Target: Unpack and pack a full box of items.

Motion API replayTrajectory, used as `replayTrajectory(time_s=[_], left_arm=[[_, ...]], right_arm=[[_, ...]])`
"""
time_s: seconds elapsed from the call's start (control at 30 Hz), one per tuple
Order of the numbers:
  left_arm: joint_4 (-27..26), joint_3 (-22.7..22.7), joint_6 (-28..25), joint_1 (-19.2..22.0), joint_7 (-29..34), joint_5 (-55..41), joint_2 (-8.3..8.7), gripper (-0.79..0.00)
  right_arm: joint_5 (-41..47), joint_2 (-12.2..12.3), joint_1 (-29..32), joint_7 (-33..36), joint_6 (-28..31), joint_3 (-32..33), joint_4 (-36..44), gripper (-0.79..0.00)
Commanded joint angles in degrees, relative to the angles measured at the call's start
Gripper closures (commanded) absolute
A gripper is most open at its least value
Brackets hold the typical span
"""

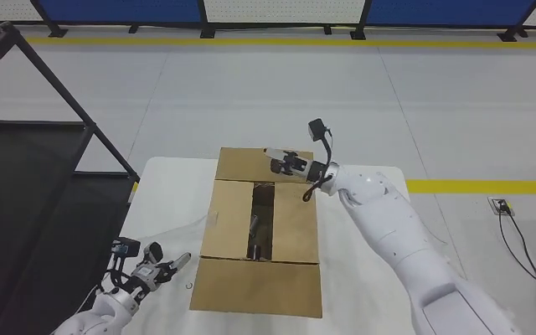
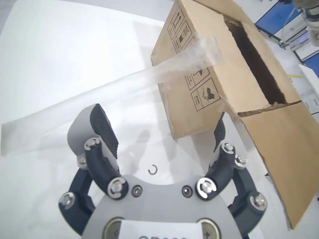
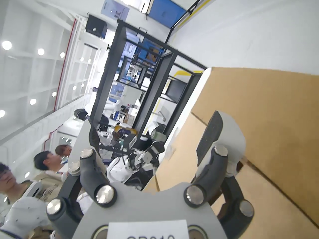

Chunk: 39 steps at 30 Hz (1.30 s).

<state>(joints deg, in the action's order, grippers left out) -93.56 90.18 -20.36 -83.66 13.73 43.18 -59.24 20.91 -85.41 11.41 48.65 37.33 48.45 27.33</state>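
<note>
A brown cardboard box (image 1: pixel 260 243) stands in the middle of the white table (image 1: pixel 167 197). Its two long flaps lie nearly shut, leaving a dark slot (image 1: pixel 262 219) with something dim inside. The near and far end flaps stick outward. My right gripper (image 1: pixel 280 162) is open over the far end flap (image 3: pixel 261 115), and its fingers (image 3: pixel 211 130) point left across it. My left gripper (image 1: pixel 172 268) is open just above the table, beside the box's near left corner (image 2: pixel 184 125), with nothing between its fingers (image 2: pixel 104 128). A strip of clear tape (image 2: pixel 189 58) hangs loose from the box's side.
A black metal frame (image 1: pixel 50 167) stands off the table's left side. A small metal C-shaped ring (image 2: pixel 152 169) lies on the table under my left gripper. White tabletop shows to the left of the box and along its right side.
</note>
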Motion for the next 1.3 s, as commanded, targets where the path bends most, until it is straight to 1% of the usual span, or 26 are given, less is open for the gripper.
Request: replayTrajectory(time_s=[0.0, 0.13, 0.23, 0.37, 0.57, 0.67, 0.83, 1.07, 1.27], left_arm=[[0.27, -1.98, 2.60, 0.91, -0.98, 2.11, -0.30, -0.785], [0.75, -5.32, 7.11, 2.63, -2.87, 6.45, -0.89, -0.785], [0.98, -7.36, 8.67, 3.43, -3.64, 9.03, -1.22, -0.785], [1.08, -8.58, 8.24, 3.69, -4.19, 10.57, -1.43, -0.785], [0.57, -8.27, 5.82, 2.73, -4.78, 10.94, -1.42, -0.785], [0.09, -7.97, 4.83, 2.04, -5.28, 11.04, -1.41, -0.785], [-0.72, -7.79, 3.56, 1.14, -5.91, 11.11, -1.45, -0.785], [-1.77, -7.84, 2.88, 0.12, -6.30, 11.73, -1.55, -0.785], [-1.66, -6.99, 3.61, -0.38, -7.19, 11.77, -1.63, -0.785]], right_arm=[[1.23, 0.52, 0.64, 3.73, 0.20, 0.92, 1.48, -0.785], [1.75, 1.70, 2.24, 7.62, -1.06, 2.54, 4.51, -0.785], [1.21, 2.42, 3.26, 9.22, -3.32, 3.35, 6.33, -0.785], [0.09, 2.86, 4.53, 10.21, -6.62, 3.55, 8.43, -0.785], [-1.90, 2.72, 4.67, 13.04, -11.95, 2.38, 9.81, -0.785], [-2.71, 2.26, 4.25, 14.27, -14.33, 1.27, 9.51, -0.785], [-2.73, 0.97, 3.48, 14.71, -16.05, -0.54, 7.77, -0.785], [-4.11, -1.36, 1.81, 12.37, -17.85, -3.36, 3.32, -0.785], [-5.16, -3.18, 0.43, 10.95, -18.76, -5.03, -0.29, -0.785]])
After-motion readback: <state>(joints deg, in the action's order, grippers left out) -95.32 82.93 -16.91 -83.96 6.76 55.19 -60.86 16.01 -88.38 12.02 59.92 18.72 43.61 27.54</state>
